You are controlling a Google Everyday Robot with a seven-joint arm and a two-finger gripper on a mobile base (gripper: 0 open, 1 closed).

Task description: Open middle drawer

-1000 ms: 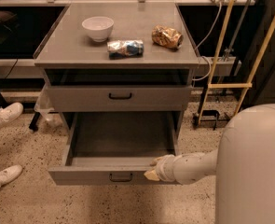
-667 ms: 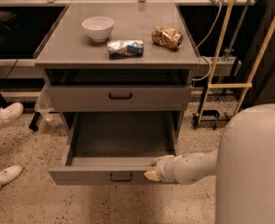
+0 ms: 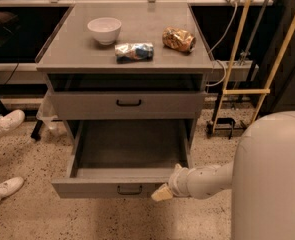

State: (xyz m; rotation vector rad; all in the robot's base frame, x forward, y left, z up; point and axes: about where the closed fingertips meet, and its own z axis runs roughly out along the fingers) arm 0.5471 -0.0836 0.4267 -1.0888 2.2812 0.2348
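We find the gripper now fully open: the middle drawer (image 3: 132, 151) stays out, seemingly done; gripper (image 3: 162, 193) beside its front, not gripping.

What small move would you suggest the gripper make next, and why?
Probably ease the gripper back from the middle drawer, toward the robot's body. The drawer is already pulled far out, its inside showing, and the gripper sits at the right end of its front panel, right of the handle, so further pulling seems unneeded.
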